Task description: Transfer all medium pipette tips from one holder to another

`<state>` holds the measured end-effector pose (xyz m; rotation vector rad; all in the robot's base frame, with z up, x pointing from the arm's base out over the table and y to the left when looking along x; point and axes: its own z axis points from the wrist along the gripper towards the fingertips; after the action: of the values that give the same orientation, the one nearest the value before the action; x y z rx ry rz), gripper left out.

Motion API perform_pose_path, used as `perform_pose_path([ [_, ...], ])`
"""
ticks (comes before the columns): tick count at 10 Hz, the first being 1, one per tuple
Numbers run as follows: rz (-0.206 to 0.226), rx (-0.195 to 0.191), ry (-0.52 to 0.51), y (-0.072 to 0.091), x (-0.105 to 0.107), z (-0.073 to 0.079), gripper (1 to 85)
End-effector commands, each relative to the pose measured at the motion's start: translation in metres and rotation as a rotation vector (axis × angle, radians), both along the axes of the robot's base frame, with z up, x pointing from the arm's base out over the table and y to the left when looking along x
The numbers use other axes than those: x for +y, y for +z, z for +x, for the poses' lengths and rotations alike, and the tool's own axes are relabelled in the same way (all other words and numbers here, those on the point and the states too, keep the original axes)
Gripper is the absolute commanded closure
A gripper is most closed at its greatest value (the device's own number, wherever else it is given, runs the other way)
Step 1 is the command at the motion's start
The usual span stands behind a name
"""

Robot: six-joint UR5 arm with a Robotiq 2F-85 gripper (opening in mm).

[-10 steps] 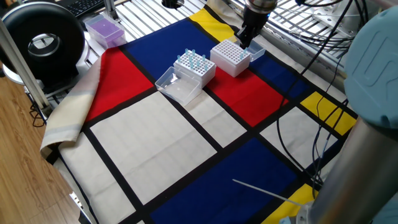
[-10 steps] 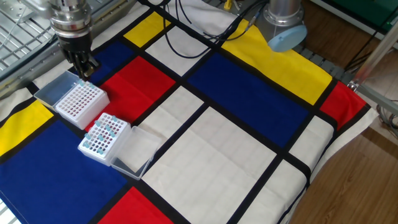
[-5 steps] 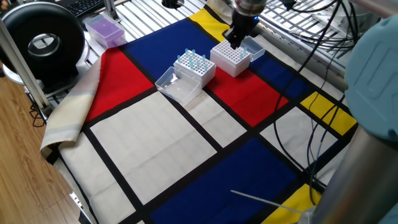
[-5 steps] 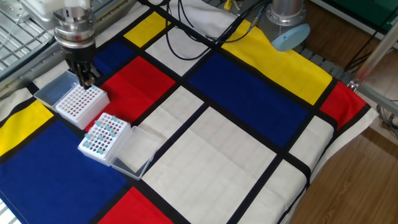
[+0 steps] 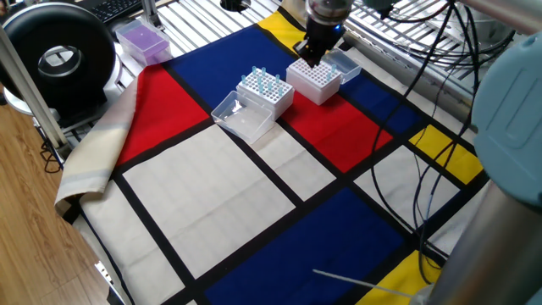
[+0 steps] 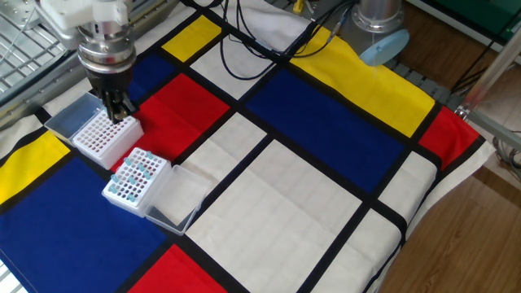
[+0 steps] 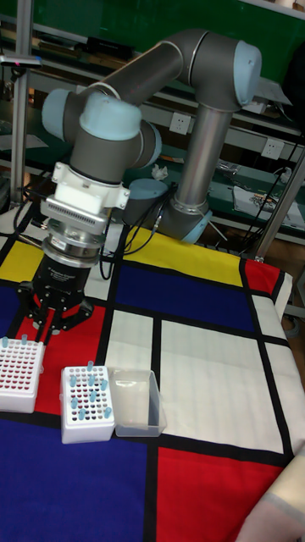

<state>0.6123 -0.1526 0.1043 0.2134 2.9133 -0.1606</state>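
Observation:
Several pale-blue medium pipette tips (image 5: 264, 80) (image 6: 134, 172) (image 7: 89, 388) stand in a white perforated holder (image 5: 273, 100) (image 6: 122, 194) (image 7: 85, 423) with its clear lid (image 5: 241, 119) (image 6: 175, 202) (image 7: 135, 402) folded out. A second white holder (image 5: 320, 83) (image 6: 102, 137) (image 7: 19, 377) stands beside it, nearly bare, with two tips (image 7: 7, 342) at its far edge. My gripper (image 5: 308, 58) (image 6: 119, 114) (image 7: 52, 329) hovers over the second holder's edge nearest the first holder. Its fingers stand slightly apart and I see nothing between them.
The second holder's clear lid (image 5: 347, 63) (image 6: 67, 118) lies behind it. A purple box (image 5: 141, 41) and a black round device (image 5: 55, 55) sit at the cloth's left. Cables (image 5: 423, 195) (image 6: 260, 41) trail over the cloth. A thin white strip sticks out from my arm near the front.
My gripper has moved from the far side of the nearly bare holder, across it, toward the holder full of tips. Both holders stayed put.

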Motion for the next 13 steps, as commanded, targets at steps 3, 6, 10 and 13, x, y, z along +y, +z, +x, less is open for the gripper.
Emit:
perform_pose_path([
  [3,0.007,0.001,0.029,0.012,0.035,0.006,67.3],
  [6,-0.011,0.028,0.041,0.021,0.063,0.0,68.3],
  [10,0.109,0.027,0.145,0.018,0.112,-0.005,68.7],
  [13,0.115,0.089,0.153,0.011,0.111,-0.016,70.0],
])
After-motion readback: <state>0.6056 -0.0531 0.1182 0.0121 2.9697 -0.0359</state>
